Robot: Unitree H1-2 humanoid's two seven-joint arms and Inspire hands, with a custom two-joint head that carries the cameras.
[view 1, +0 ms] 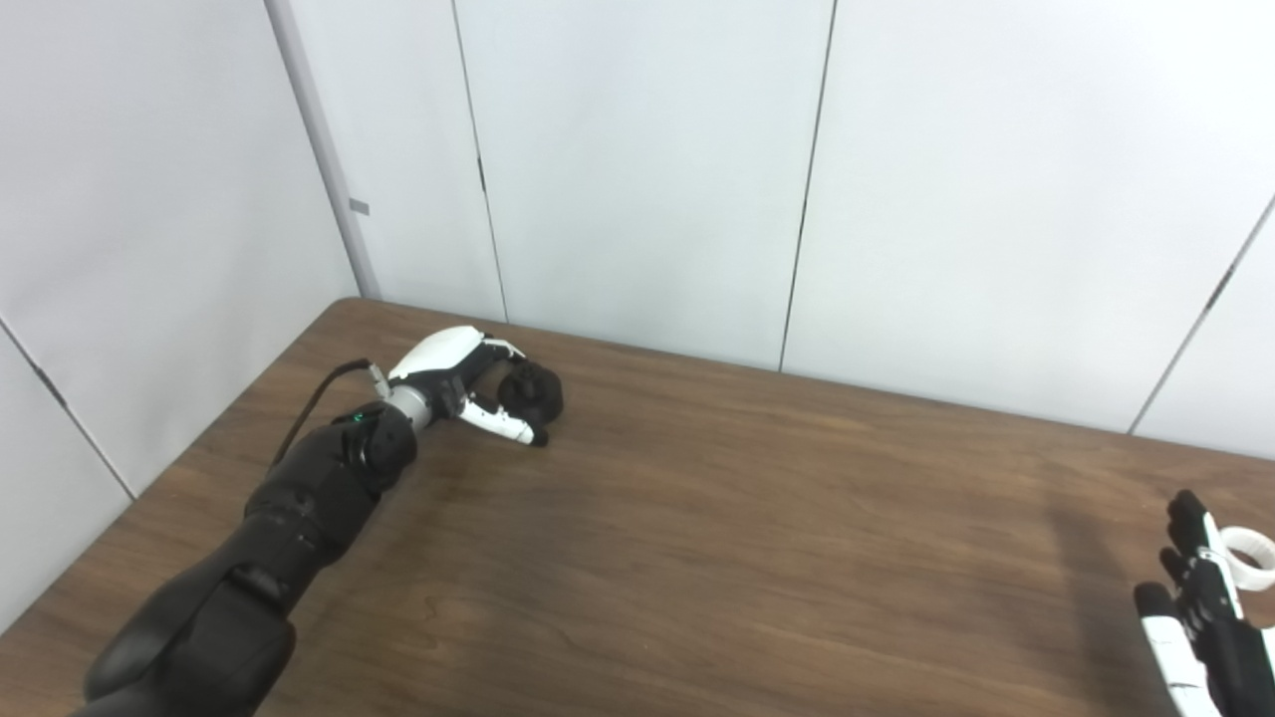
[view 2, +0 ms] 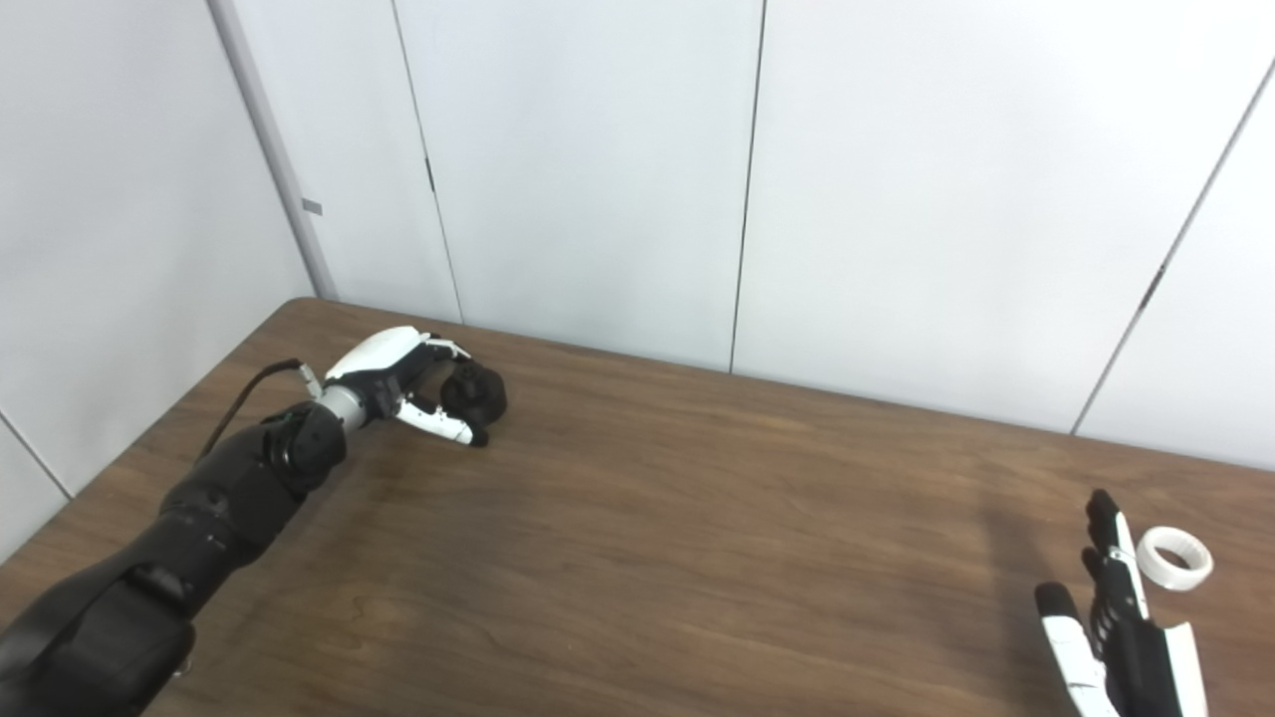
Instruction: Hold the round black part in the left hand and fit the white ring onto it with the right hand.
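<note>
- While your left hand [view 2: 393, 373] sits far-left on the worktop [view 2: 697, 518], its fingers [view 2: 438, 420] curl around the round black part [view 2: 476, 394].
- Your right hand [view 2: 1121, 627], fingers spread and empty, is just beside the white ring [view 2: 1175, 559].
- Nothing lies between them; white wall panels [view 2: 598, 169] behind.

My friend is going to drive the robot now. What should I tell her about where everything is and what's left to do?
Left hand: far left of the table, fingers curled around the round black part, which seems to rest on the wood; firm grip unclear.
Right hand: open, holding nothing, at the near right edge.
White ring: lying flat on the table just beyond the right hand's fingertips, not touched.
Done: left hand has reached the part.
Left: lift the part, pick up the ring, bring them together, fit the ring on.
</note>
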